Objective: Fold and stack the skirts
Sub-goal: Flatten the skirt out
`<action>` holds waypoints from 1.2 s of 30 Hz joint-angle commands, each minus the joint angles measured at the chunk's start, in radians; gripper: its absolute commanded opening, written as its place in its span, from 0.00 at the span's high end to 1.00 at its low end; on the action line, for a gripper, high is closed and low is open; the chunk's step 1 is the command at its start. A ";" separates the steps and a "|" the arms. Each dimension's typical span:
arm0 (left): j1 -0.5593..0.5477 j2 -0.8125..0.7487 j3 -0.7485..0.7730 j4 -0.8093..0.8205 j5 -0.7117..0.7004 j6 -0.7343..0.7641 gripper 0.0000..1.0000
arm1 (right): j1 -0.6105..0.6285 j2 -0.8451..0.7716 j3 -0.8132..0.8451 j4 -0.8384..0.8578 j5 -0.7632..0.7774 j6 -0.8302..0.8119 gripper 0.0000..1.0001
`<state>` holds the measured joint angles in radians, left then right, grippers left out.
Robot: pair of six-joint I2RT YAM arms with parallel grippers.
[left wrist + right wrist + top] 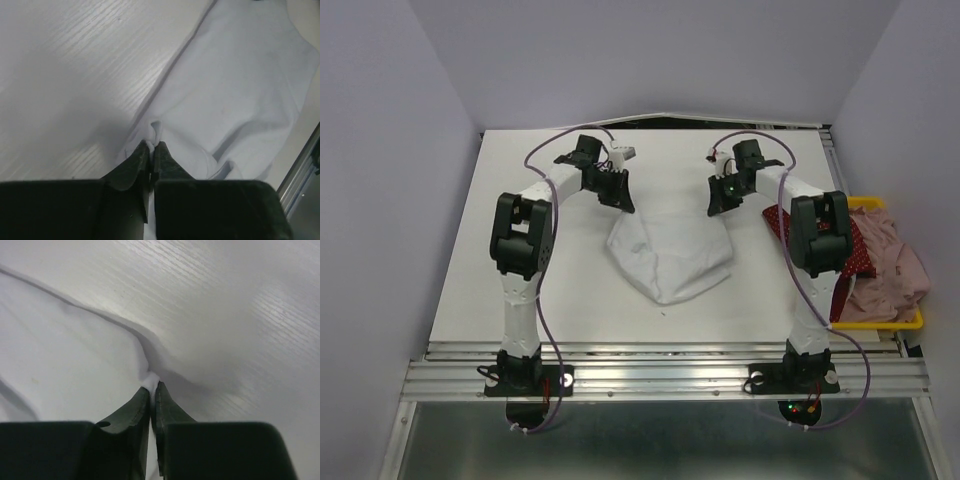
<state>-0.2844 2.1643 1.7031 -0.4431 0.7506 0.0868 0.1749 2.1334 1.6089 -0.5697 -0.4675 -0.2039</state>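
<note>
early stage, nothing folded or stacked. white skirt [670, 255] spread mid-table; left gripper [151, 146] and right gripper [152, 385] each clamped on a far corner of it. dark red dotted skirt [863, 258] and pink skirt [898, 268] heaped in yellow tray [880, 323] at right, not yet folded. right arm's elbow hangs over the red one.

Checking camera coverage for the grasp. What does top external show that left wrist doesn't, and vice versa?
Top external only: the right gripper on the other far corner of the white cloth, and the yellow tray at the right, holding the red dotted skirt and the pink skirt.
Left wrist only: a close-up of the left gripper pinched shut on a small bunched bit of the cloth's edge.
Both: the cloth lying on the table, with the left gripper on it.
</note>
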 commanded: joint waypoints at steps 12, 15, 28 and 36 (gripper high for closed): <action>0.151 -0.468 -0.404 0.262 -0.146 0.041 1.00 | -0.008 -0.084 0.172 0.195 -0.039 0.165 0.99; 0.172 -0.358 -0.347 0.218 -0.210 0.022 0.74 | 0.011 0.067 0.339 0.173 -0.010 0.187 0.26; 0.251 -0.474 -0.266 0.083 -0.136 0.322 0.39 | 0.038 -0.102 0.157 0.045 -0.034 0.135 0.17; 0.018 -0.427 -0.258 -0.290 -0.195 0.948 0.44 | 0.103 -0.170 -0.043 -0.050 -0.120 0.071 0.34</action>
<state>-0.1749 1.6920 1.4551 -0.5102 0.5480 0.6846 0.2596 1.9533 1.6230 -0.5617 -0.5289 -0.0856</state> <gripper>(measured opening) 0.567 0.678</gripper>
